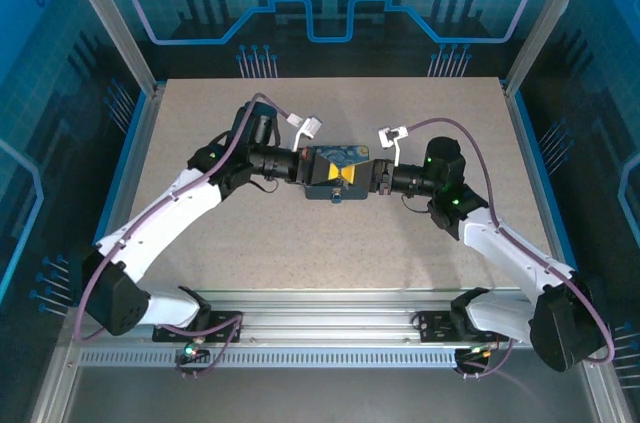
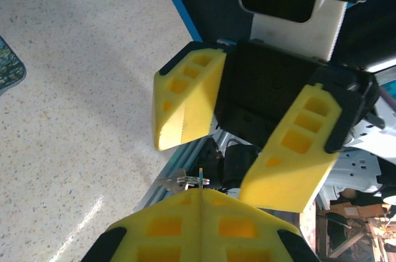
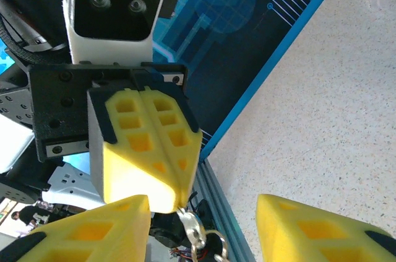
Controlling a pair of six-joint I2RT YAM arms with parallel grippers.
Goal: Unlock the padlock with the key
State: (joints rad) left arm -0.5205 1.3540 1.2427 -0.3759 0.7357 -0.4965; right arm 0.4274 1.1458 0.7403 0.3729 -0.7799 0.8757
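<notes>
My left hand [image 2: 201,195] is pinched shut on the key [image 2: 201,176], so my half-open right hand [image 3: 201,212] should close squarely on its exposed end before I release.

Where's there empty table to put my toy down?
Bare speckled beige tabletop behind the small starry-lidded teal box, up to the back wall; also between box and silver front rail. Crowded mid-table, where left tool and right tool meet.

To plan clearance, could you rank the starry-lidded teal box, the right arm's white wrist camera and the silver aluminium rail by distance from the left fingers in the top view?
1. Starry-lidded teal box: under the left fingers.
2. White wrist camera: right, farther back.
3. Silver aluminium rail: near edge.
</notes>
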